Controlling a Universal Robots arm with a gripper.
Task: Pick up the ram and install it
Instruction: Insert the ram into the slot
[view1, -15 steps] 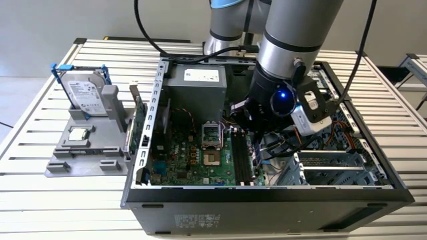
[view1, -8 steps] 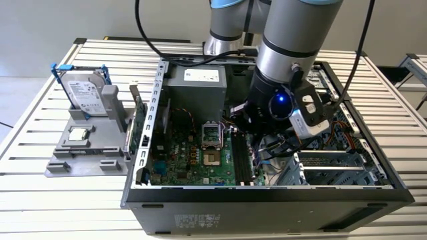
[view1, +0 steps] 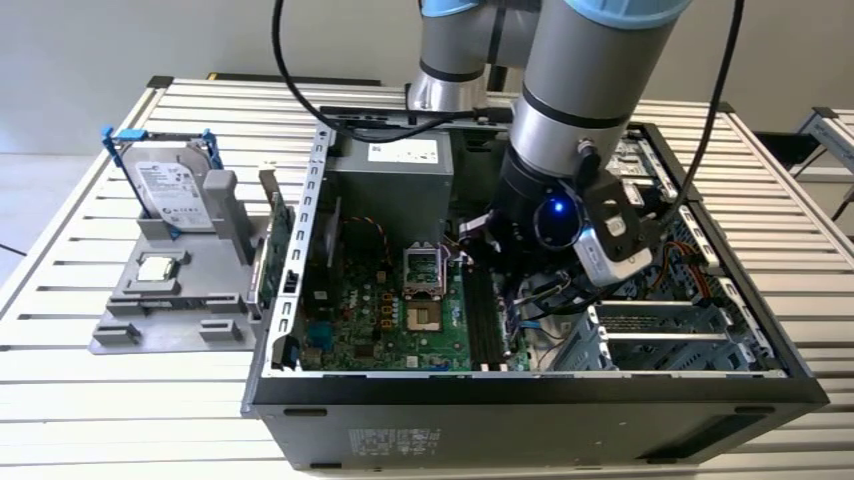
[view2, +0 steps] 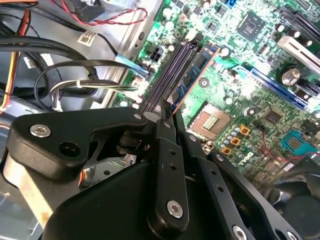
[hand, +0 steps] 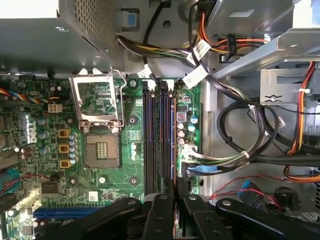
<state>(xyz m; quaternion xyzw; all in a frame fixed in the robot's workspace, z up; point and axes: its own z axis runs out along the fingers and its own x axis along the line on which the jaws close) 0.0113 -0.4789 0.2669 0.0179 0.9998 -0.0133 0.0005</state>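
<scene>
The ram (view2: 196, 75) is a slim blue-green stick with an orange edge. It stands on edge along the motherboard's black slots (view2: 170, 70), beside the open processor socket (view2: 210, 120). In the first wrist view the ram (hand: 174, 145) shows as a thin line at the side of the slots (hand: 156, 145). My gripper (view2: 167, 107) (hand: 175, 186) is shut on the ram's near end. I cannot tell whether the stick is seated in a slot. In the exterior view the gripper (view1: 514, 295) reaches down inside the open case, over the slots (view1: 483, 325).
Cable bundles (hand: 235, 125) and a drive cage (view1: 667, 330) crowd one side of the slots. The power supply (view1: 394, 165) sits at the back of the case. On the exterior view's left, a grey fixture (view1: 147, 320) holds a hard drive (view1: 174, 190) and a processor chip (view1: 158, 267).
</scene>
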